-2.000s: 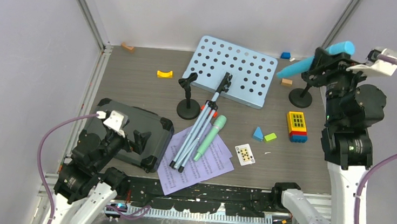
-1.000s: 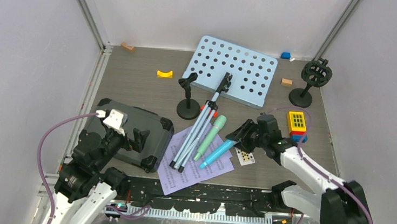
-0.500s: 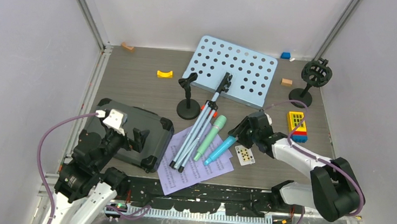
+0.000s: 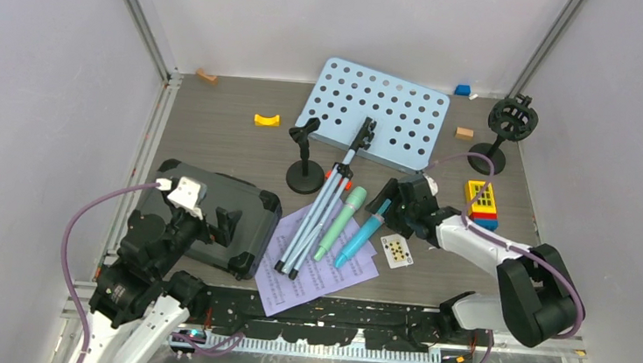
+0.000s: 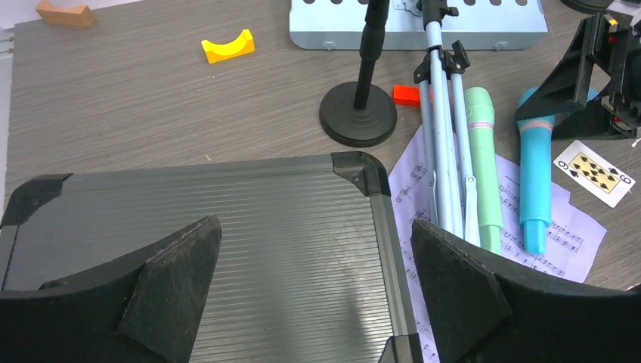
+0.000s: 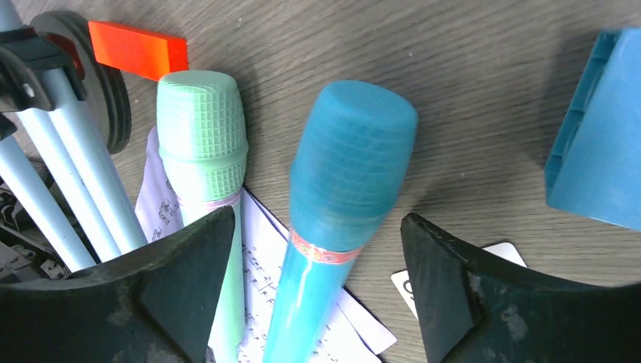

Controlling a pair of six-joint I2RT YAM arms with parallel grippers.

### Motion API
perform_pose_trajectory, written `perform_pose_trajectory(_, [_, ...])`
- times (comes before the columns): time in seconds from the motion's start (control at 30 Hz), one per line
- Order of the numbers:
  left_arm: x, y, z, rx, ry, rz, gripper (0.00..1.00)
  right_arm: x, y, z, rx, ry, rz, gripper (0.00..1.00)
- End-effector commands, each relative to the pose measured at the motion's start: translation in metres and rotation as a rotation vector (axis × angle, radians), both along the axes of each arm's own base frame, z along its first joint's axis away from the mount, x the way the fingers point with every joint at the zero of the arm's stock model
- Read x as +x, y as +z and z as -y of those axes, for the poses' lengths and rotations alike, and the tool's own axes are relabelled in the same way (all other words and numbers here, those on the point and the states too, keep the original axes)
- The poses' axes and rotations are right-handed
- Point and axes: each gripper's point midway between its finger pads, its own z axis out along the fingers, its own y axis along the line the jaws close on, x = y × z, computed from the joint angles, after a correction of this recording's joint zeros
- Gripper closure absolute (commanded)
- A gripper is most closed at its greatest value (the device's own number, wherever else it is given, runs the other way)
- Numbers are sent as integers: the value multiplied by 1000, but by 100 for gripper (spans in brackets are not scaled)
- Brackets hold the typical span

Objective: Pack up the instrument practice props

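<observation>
The pale blue perforated rack point(image 4: 375, 113) lies flat at the back, its tripod legs point(image 4: 314, 220) folded across the lilac sheet-music pages point(image 4: 315, 269). The green microphone point(image 4: 341, 223) and the blue microphone point(image 4: 363, 233) lie side by side on the pages. My right gripper point(image 4: 399, 208) is open, its fingers astride the blue microphone point(image 6: 340, 197) near its head without touching it. The green microphone point(image 6: 204, 144) is just to its left. One black mic pole point(image 4: 304, 176) stands mid-table, another point(image 4: 489, 157) at the right. My left gripper point(image 5: 316, 227) is open above the closed dark case point(image 5: 196, 249).
A playing card point(image 4: 396, 250) lies right of the blue microphone. A blue wedge block point(image 6: 597, 151) and a yellow-red-blue block point(image 4: 481, 204) sit close to my right gripper. An orange block point(image 6: 137, 49), a yellow arch point(image 4: 266, 120) and small blocks along the back wall lie around.
My right gripper brought the blue microphone down from the right-hand pole, laid it beside the green one and let go. It now sits back over the microphone's head. The left arm has not moved.
</observation>
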Motion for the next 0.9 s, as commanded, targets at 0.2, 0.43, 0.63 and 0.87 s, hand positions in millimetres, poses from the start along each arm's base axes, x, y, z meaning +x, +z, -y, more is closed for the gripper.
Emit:
perform_pose_trajectory(0.2, [5,5,2,-1,3,5,0,5,52,23,-77,-79,78,7])
perform_pose_trajectory(0.43, [14,7,2,-45,109,-236,0,-24,76,56,-315,29,-28,4])
perform_pose_trajectory(0.63, [15,-7,5,-1,236,-609,0,-34,82,73,-479,110,-173,5])
perform_pose_trajectory(0.87, [15,2,6,-126,296,-582,0,-34,111,69,-386,110,24,6])
